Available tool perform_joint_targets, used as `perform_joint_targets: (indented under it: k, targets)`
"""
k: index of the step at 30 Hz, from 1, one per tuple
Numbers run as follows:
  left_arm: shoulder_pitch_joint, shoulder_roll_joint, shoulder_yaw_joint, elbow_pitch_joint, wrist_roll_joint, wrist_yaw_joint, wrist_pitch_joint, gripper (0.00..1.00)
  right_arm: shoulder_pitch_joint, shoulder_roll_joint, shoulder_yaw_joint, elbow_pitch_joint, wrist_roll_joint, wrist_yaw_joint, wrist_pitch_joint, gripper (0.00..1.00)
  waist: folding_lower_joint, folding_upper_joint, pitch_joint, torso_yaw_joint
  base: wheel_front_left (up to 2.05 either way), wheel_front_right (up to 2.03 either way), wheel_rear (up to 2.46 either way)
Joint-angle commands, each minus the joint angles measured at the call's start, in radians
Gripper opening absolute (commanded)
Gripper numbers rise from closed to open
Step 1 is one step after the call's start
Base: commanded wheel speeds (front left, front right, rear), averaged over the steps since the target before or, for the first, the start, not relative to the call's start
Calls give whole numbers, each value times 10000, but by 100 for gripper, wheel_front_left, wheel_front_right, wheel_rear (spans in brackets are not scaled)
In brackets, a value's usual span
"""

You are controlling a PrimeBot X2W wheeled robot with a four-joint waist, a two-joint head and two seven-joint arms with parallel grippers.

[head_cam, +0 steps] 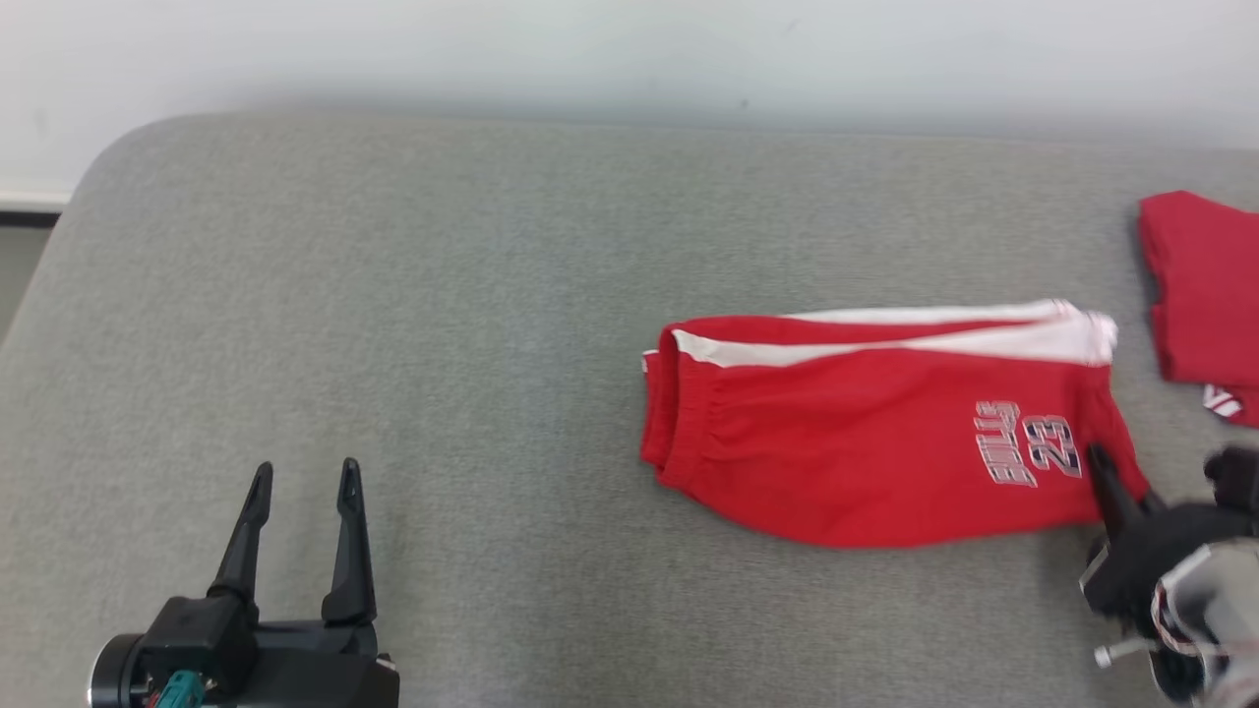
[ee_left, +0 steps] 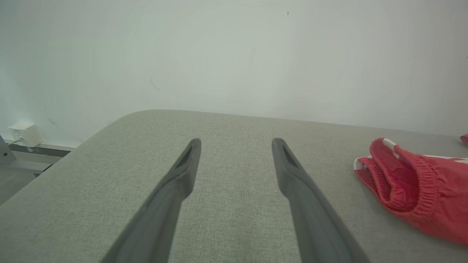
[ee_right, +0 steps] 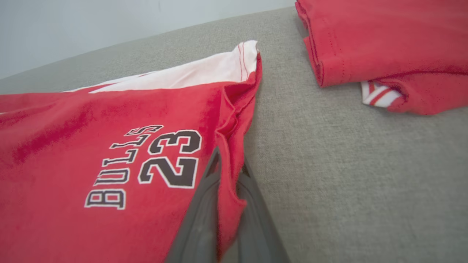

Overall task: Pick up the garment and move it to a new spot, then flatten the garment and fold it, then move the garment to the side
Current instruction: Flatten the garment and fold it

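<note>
My right gripper is clamped on the hem corner of the soft, floppy shorts near the right edge of the table, probably both layers; left gripper spread open.

Your left gripper, two long dark tapered fingers on a black wrist, sits low on your left, fingers spread wide and pointing forward. Your right gripper, with the same dark fingers, reaches in from the lower right, pinched tight on the edge of the red garment.
</note>
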Motion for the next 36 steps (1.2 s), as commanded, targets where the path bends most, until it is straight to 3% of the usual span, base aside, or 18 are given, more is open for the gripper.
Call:
perform_joint_targets:
  k: [1,5,12,25,36]
  targets:
    - [164,-10,59,-15,94,-55,-29,100,316,-100,-55,-106,133,-28,-52,0,1,0,-261,-335,0,0,0]
    - [235,-10,136,-29,143,-80,-29,100,897,-371,-272,-386,254,-28,-138,0,1,0,-278,-547,0,0,0]
    - [239,-9,200,22,167,-152,-29,100,650,-221,-526,-846,-324,-28,-242,0,1,0,-331,-714,0,0,0]
    - [348,-10,96,49,25,-155,-29,100,1139,1036,-820,-3618,-1971,-28,-112,0,1,0,-729,-309,0,0,0]
    - [130,-8,-267,110,-153,-1,-29,100,1246,2318,-872,-4345,-2885,-28,912,0,1,0,-663,206,0,0,0]
